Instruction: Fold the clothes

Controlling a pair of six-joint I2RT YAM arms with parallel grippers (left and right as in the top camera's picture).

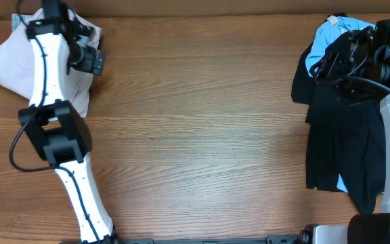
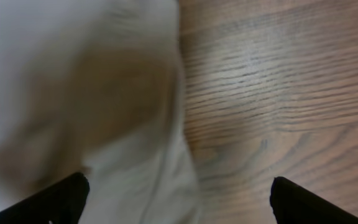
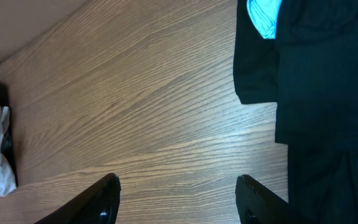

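Observation:
The clothes lie in two heaps. Pale beige shorts (image 1: pixel 9 64) are bunched at the far left corner of the table, partly under my left arm. My left gripper (image 1: pixel 90 59) hangs over their right edge. In the left wrist view the blurred pale shorts (image 2: pixel 73 93) fill the left half, and the left gripper (image 2: pixel 179 205) is open wide with its jaws gripping nothing. Black garments (image 1: pixel 344 135) and a light-blue one (image 1: pixel 330 34) lie piled at the right. My right gripper (image 3: pixel 179 199) is open over bare wood just left of the black garments (image 3: pixel 316 93).
Wooden table (image 1: pixel 195 122) stretches between the two heaps. The light-blue garment (image 3: pixel 265 15) peeks out above the black cloth in the right wrist view. Both arm bases stand at the front edge of the table.

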